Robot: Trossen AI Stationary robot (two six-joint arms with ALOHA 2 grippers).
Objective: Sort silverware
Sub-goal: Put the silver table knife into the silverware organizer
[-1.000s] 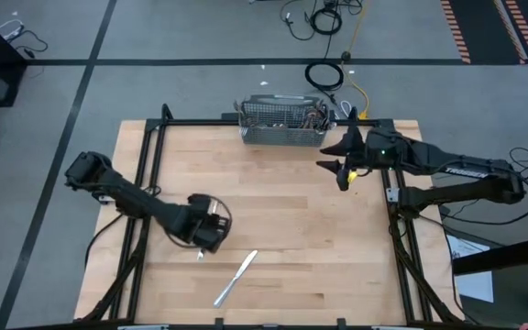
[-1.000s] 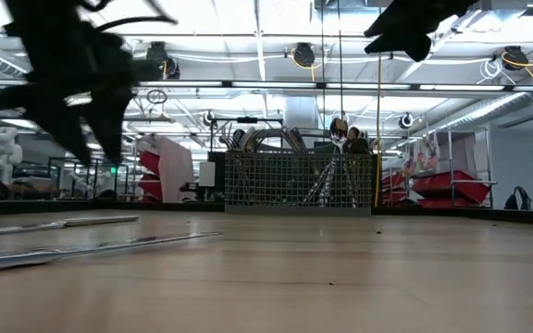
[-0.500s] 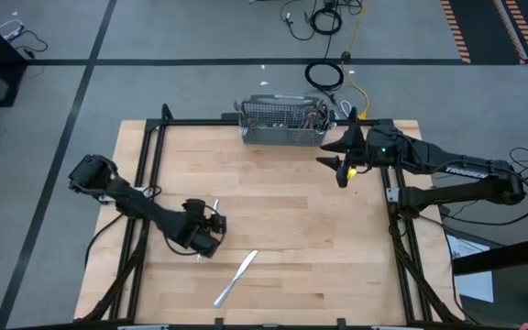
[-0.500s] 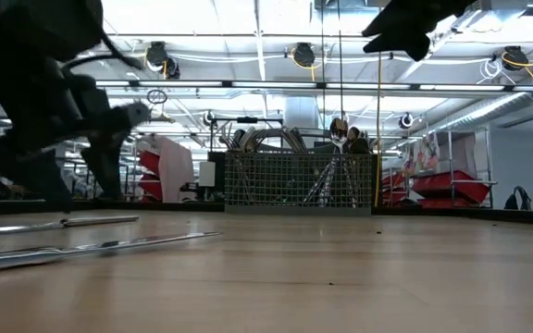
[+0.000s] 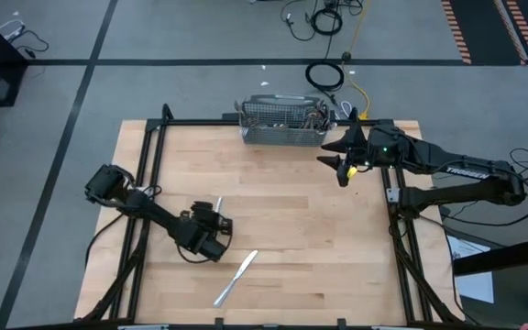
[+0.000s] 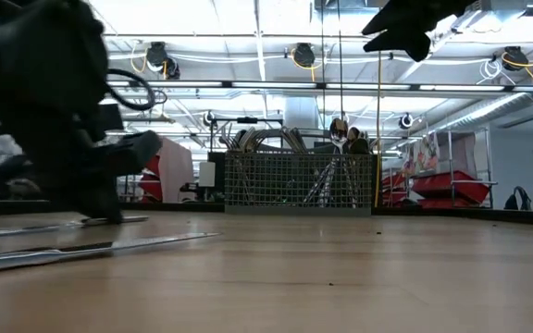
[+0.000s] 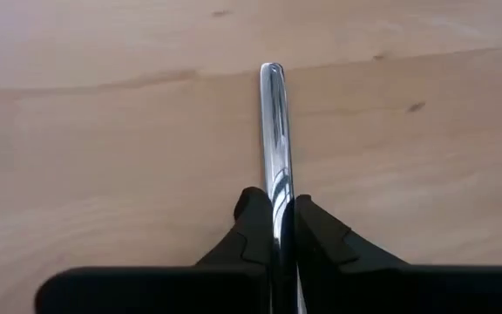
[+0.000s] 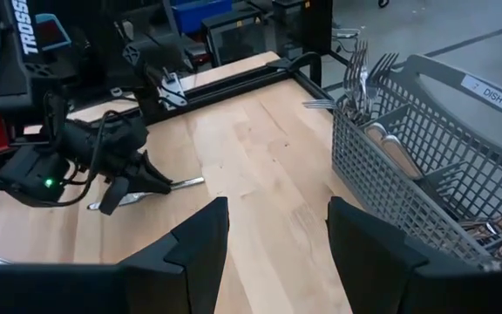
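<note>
Grey floor [image 5: 44,101], bright ceiling lights [image 6: 276,18]

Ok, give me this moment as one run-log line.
left end effector: shut on silverware piece, low on table | right end effector: open, raised beside basket | knife: flat on table

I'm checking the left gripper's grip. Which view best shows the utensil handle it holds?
The left wrist view: the fingers close on the shiny utensil handle over the table. The high view shows only a sliver past the left gripper; the low and right wrist views show it small or blurred.
</note>
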